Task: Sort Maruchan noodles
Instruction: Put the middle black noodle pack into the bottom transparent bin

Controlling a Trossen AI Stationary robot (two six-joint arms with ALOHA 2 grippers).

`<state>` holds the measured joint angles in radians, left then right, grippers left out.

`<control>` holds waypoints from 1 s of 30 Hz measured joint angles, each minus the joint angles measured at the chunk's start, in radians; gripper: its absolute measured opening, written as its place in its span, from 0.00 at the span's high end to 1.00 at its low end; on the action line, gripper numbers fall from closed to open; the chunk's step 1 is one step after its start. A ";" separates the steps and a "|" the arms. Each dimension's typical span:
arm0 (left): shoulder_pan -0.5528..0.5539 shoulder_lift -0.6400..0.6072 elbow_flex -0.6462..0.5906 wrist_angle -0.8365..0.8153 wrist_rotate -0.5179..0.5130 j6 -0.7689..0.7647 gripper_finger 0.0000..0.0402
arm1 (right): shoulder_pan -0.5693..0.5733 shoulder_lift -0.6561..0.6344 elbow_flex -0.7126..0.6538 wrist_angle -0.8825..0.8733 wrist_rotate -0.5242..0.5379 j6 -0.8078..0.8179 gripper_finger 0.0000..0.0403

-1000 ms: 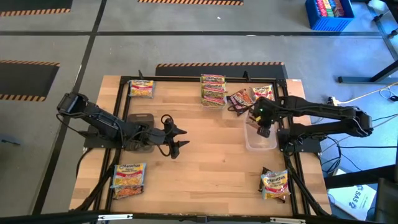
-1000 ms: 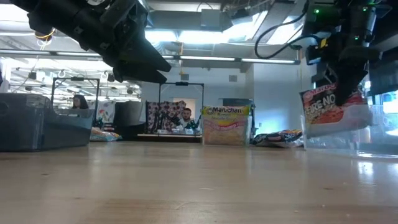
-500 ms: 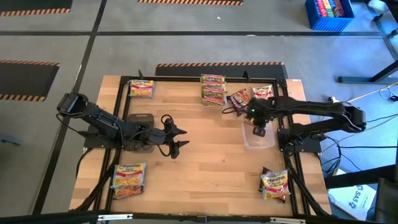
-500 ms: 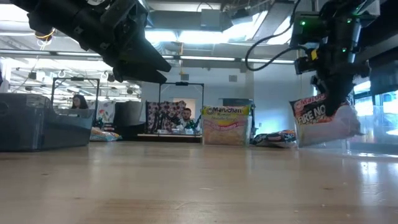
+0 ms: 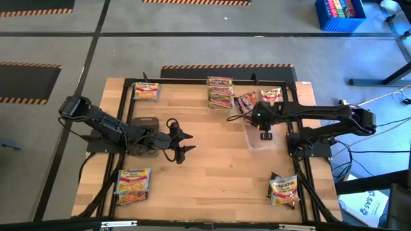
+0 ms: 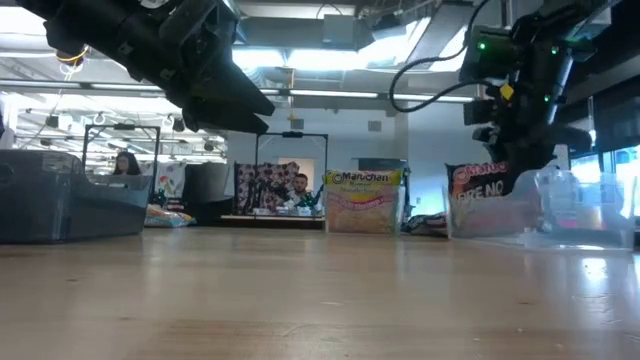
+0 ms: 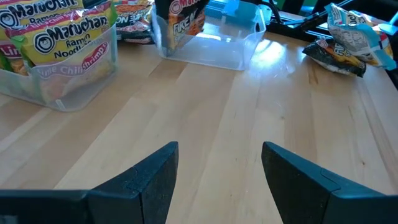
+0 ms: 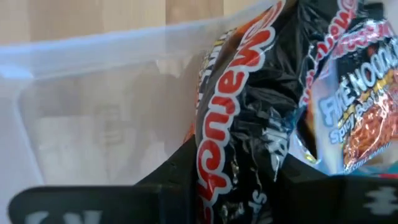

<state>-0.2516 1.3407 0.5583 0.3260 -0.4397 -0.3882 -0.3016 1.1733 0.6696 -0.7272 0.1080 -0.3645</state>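
Your landmark is the clear rectangular plastic tub (image 5: 262, 137) lying toward the right side of the pale wooden plank table (image 5: 212, 167), whose top is bordered by a black metal frame. Your right gripper (image 5: 264, 133) hangs over that tub, its fingers clamped on a dark brown crinkled Maruchan noodle packet (image 6: 488, 195) with red-and-white lettering; in the low view the packet hangs upright at the tub's near wall, its bottom edge at table level. Beyond the tub, toward the table's far edge, you have one loose dark packet beside a yellow-and-pink one and, just left of them, a stack of yellow-green packets (image 5: 219, 93) sitting in a second clear tub (image 7: 68, 87). Well off from the tub, a yellow-and-pink packet (image 5: 146, 91) lies at the far left corner, a larger yellow-and-orange packet (image 5: 133, 184) at the near left corner, and another yellow packet (image 5: 284, 190) on the near right, overlapping a dark one. Your left gripper (image 5: 186, 142) waits above bare wood near the table's middle, well left of the tub, with its fingers apart and nothing between them. Around the table, grey floor carries black lines and hazard-striped tape, with a blue crate (image 5: 340, 14) at the far right; the low view looks into a bright workshop where a person (image 6: 299, 190) sits in the distance.
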 joint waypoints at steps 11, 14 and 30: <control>0.000 0.000 0.000 0.000 0.015 0.000 0.44 | 0.000 0.002 -0.016 0.009 0.210 0.016 0.46; 0.000 0.000 0.000 0.000 0.015 0.000 0.44 | 0.000 0.001 0.005 0.010 0.214 0.001 0.40; 0.000 0.000 0.000 0.000 0.015 0.006 0.44 | 0.001 -0.019 0.130 -0.101 0.178 0.046 0.38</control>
<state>-0.2512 1.3407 0.5583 0.3260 -0.4248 -0.3824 -0.3008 1.1540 0.8000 -0.8283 0.2856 -0.3186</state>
